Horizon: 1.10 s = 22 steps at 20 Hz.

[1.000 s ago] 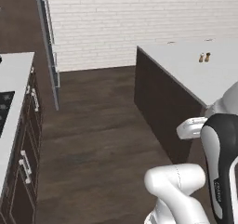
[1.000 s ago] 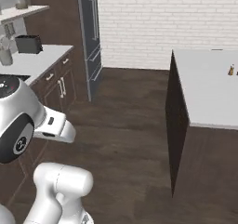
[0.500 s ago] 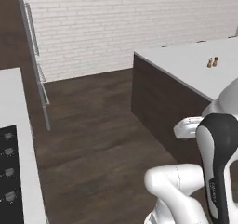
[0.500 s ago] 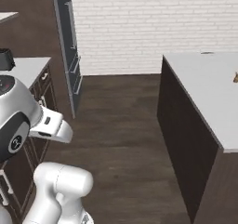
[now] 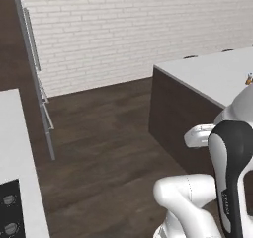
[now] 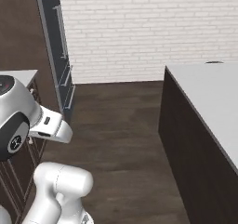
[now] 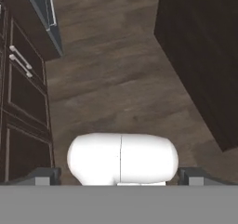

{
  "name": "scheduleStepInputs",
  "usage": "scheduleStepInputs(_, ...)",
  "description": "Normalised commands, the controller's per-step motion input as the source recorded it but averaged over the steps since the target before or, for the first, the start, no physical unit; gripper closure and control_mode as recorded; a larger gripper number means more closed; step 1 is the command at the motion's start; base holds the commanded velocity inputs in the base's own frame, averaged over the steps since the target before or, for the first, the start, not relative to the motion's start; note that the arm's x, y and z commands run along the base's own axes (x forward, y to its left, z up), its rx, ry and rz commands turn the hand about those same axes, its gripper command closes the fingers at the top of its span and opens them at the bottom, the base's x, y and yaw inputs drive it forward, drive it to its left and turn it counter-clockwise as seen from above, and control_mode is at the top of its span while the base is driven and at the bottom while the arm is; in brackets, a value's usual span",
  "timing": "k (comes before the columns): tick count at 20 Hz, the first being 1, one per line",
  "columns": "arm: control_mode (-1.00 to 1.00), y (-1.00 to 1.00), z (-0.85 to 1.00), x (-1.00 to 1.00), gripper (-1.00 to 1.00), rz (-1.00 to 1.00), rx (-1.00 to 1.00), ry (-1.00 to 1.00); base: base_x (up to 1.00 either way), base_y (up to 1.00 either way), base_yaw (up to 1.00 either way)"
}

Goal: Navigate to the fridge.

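Two dark finger tips of the gripper [image 7: 119,175] poke up wide apart, holding nothing, with the dark wood floor [image 7: 121,83] below them. Ahead and to the gripper's left stands the fridge [image 6: 55,56], tall and grey, its long silver bar handles [image 5: 33,39] facing the aisle; it is well apart from the gripper. Dark brown cabinets [image 7: 23,93] run along that same left side, nearer in. Off to the gripper's right sits the island table [image 6: 209,93], pale-topped with dark sides, before a white brick wall [image 6: 153,28].

Dark wood plank floor [image 5: 104,148] runs between a dark island [image 5: 183,118] and the grey fridge [image 6: 53,51], which both stand on it.
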Motion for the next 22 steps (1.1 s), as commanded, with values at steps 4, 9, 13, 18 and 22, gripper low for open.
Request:
scheduleStepInputs(4,1.00,0.00,0.00,0.00,-1.00,0.00,0.00,0.00,1.00,0.12,-0.02)
scheduleStepInputs(9,1.00,0.00,0.00,0.00,-1.00,0.00,0.00,0.00,1.00,0.05,0.00)
scheduleStepInputs(13,1.00,0.00,0.00,0.00,-1.00,0.00,0.00,0.00,1.00,0.01,0.00)
scheduleStepInputs(18,1.00,0.00,0.00,0.00,-1.00,0.00,0.00,0.00,1.00,0.00,0.00)
scheduleStepInputs(22,1.00,0.00,0.00,0.00,-1.00,0.00,0.00,0.00,1.00,0.00,0.00)
